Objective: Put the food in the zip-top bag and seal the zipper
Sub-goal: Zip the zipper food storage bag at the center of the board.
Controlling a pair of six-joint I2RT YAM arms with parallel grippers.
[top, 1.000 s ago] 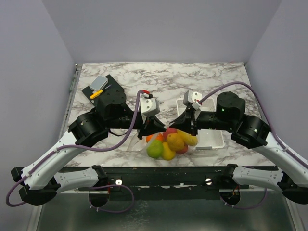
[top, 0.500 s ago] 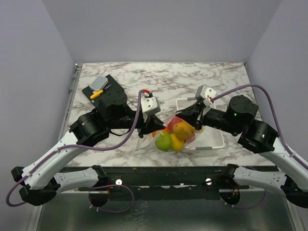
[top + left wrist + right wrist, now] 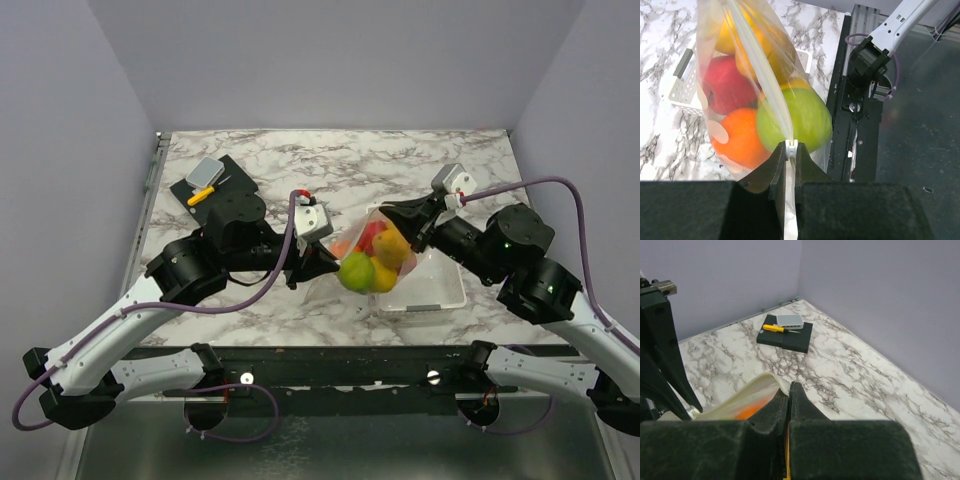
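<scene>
Left jaws pinch the zipper [image 3: 775, 107], 9 o'clock of the zip-top bag [image 3: 378, 250]; right jaws seemingly clamp its 2 o'clock corner.

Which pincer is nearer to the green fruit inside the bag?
Left. The left pincer grips the bag at its edge right beside the green fruit; the right pincer holds the opposite corner, farther off.

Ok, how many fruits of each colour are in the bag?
green fruit: 1
red fruits: 2
orange fruit: 1
yellow fruits: 3 showing, maybe more hidden
Total: 7 in view inside the zip-top bag
</scene>
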